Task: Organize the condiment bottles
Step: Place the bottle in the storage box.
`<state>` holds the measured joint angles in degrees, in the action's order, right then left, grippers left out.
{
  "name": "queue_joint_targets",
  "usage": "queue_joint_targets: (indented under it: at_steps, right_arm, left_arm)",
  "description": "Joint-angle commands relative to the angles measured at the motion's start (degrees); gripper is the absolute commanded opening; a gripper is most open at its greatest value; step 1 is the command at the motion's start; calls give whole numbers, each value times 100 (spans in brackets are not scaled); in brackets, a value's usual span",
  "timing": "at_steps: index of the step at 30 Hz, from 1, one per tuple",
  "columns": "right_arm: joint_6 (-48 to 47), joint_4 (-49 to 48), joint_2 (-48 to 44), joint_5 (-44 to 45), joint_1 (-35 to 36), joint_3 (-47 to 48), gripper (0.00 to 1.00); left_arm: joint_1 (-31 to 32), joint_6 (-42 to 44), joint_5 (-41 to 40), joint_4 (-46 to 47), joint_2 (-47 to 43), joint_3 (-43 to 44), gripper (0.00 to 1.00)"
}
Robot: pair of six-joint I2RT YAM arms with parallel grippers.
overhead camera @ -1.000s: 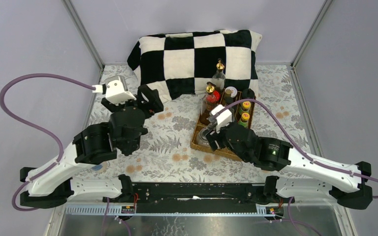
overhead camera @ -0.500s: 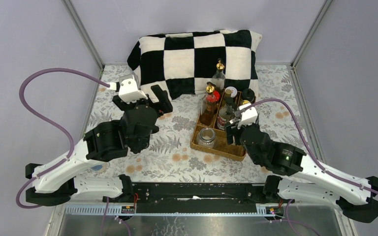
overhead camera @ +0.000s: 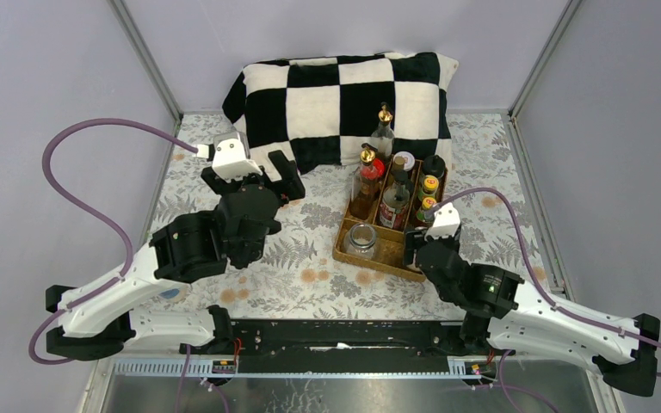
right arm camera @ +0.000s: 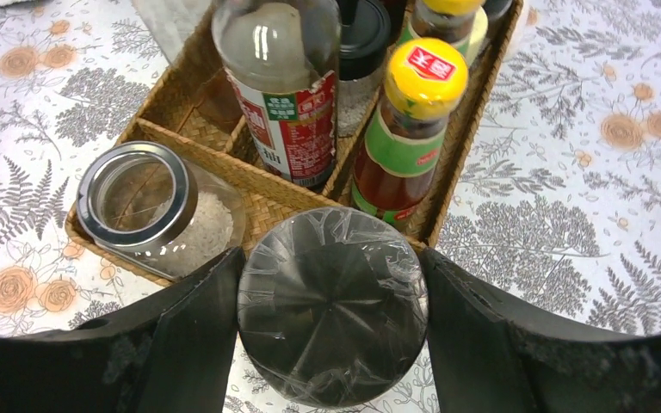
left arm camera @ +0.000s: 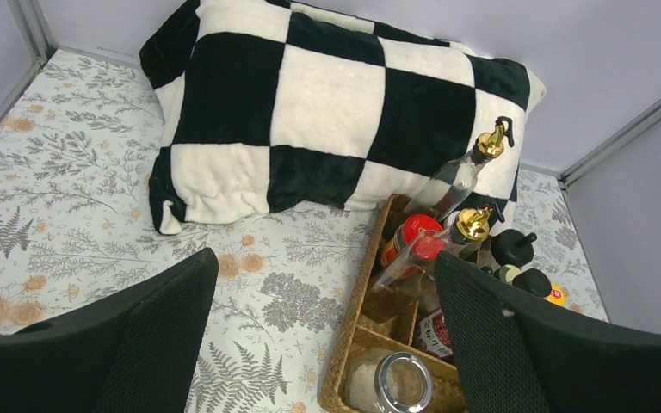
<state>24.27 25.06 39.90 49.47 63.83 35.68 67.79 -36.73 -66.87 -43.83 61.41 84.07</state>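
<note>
1. Both jaws of the left gripper point(left arm camera: 323, 275) stand spread wide, wrist raised; bottles point(left arm camera: 413, 237) sit in the tray point(left arm camera: 357, 331) ahead, to their right.
2. Tilted downward, the right gripper point(right arm camera: 331, 284) pinches a black-lidded jar point(right arm camera: 331, 323) in the tray's near right corner; the jar's body is hidden beneath its lid.

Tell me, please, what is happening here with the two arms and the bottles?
The right claw grips a black-lidded jar at the near edge of the wicker tray. The other bottles stand in its compartments. The left claw is open and empty, over the table near the checkered pillow.
</note>
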Motion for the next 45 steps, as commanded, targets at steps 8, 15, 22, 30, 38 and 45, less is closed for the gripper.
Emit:
queue_joint_targets:
  at_steps: [8,15,22,30,38,45]
  right_arm:
    - [1525,642,-14,994,-29,0,78]
    - [1751,868,173,941,-29,141,93]
    - [1275,1391,-128,811,-29,1001,92]
    - [166,1829,471,-217,-29,2611,92]
    - [-346,2185,1087,-1257,-30,3944,92]
    - [-618,2330,1352,-1850,-29,4558,91]
  left_arm:
    - [15,8,68,285,26,-102,99]
    - [18,11,78,282,111,-80,99]
    - [6,40,65,92,363,232,99]
    - [-1053,-807,487,-987,986,552,99]
    - [-2362,-3218,457,-3043,3360,918,99]
    - [-3360,-5820,758,-3832,2869,-309,99]
